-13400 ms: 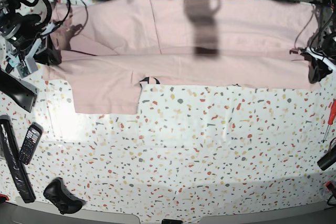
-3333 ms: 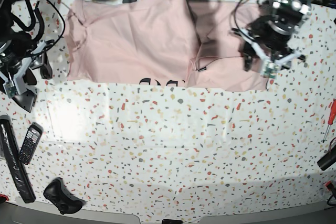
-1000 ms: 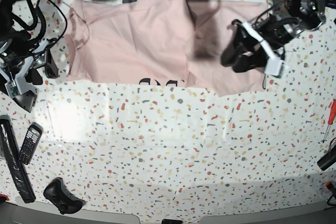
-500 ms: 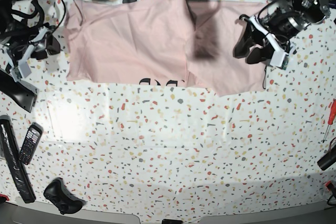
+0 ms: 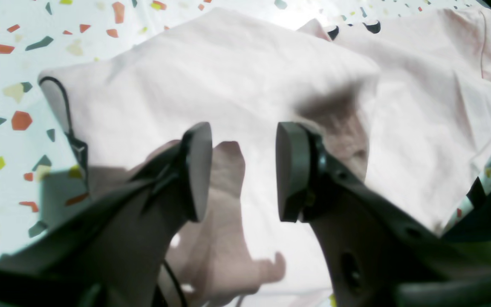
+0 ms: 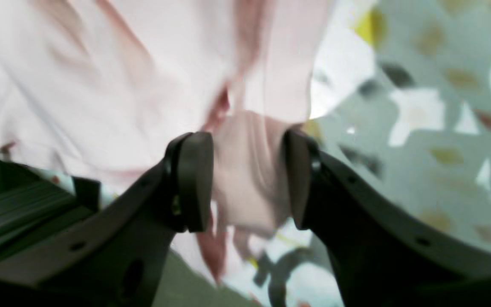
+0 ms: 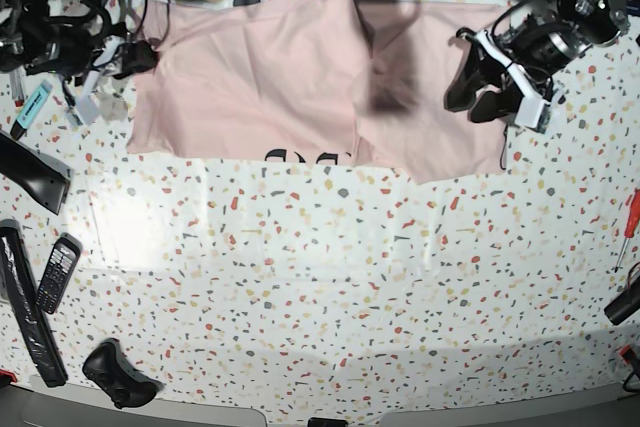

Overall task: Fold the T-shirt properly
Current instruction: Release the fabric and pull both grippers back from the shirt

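The T-shirt [image 7: 300,87] lies folded along the far edge of the speckled counter [image 7: 330,277], plain pink side up, with a bit of black lettering [image 7: 305,156] peeking out at its near hem. The left pincer [image 7: 478,87] hovers over the shirt's end on the base view's right; the left wrist view shows its jaws standing wide apart above the cloth [image 5: 237,94], gripping nothing. The right pincer [image 7: 135,57] sits at the opposite end of the shirt. In the blurred right wrist view its jaws are also spread wide, with a fold of pink fabric [image 6: 249,170] lying between them but not pinched. A phone [image 7: 57,273] and a black controller [image 7: 120,372] rest near the counter's near left corner.
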